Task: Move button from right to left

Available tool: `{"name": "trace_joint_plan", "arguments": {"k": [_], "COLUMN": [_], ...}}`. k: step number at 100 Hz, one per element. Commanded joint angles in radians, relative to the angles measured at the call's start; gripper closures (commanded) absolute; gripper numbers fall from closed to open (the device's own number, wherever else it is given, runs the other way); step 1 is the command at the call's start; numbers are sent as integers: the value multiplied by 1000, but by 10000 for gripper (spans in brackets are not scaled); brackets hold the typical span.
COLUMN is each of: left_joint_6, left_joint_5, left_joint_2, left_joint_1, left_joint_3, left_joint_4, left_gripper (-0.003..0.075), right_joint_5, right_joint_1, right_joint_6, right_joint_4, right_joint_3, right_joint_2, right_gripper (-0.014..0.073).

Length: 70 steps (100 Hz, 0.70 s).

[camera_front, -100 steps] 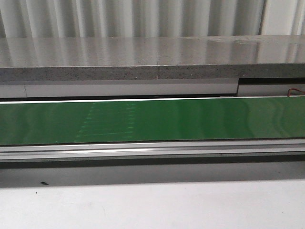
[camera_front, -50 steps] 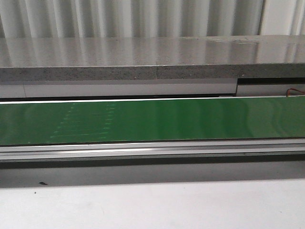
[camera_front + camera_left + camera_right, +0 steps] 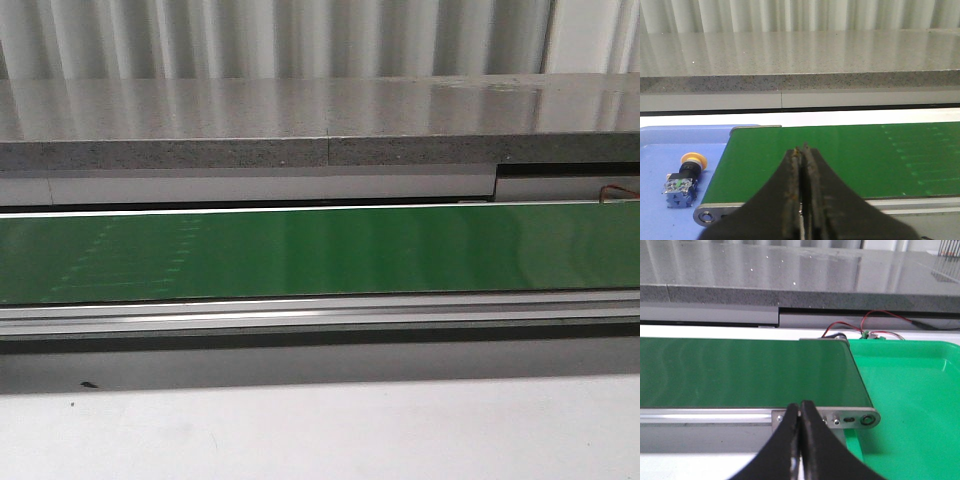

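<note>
You're looking at the green belt (image 3: 330,250) crossing mid-frame. At lower left in your left wrist view, the button (image 3: 684,179) is lying on the blue tray (image 3: 660,150): yellow-orange cap, blue-grey block. Both grippers, left (image 3: 803,152) and right (image 3: 800,407), are sitting pressed closed, empty.

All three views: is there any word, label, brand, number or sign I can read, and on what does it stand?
No text can be read in any view.
The button on the blue tray: its block shows small green and pale patches, too small to read.
The green belt: only faint pale dotted marks, no characters.
The green tray: plain.
</note>
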Motion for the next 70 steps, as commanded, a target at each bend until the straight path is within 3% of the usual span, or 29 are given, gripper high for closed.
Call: {"name": "trace_joint_plan", "arguments": {"k": [1, 70], "left_joint_6": [-11, -11], "left_joint_5": [-78, -82], "left_joint_2": [-33, -33], "left_joint_1": [-2, -2], "left_joint_3": [40, 40], "left_joint_4": [-2, -2], "left_gripper": [741, 741], "right_joint_5": [-48, -55], "right_joint_1": [-10, -11], "right_joint_6": [5, 5], "right_joint_4": [-15, -15], "right_joint_3": [-18, -18], "right_joint_2": [-48, -43], "right_gripper": [662, 662]}}
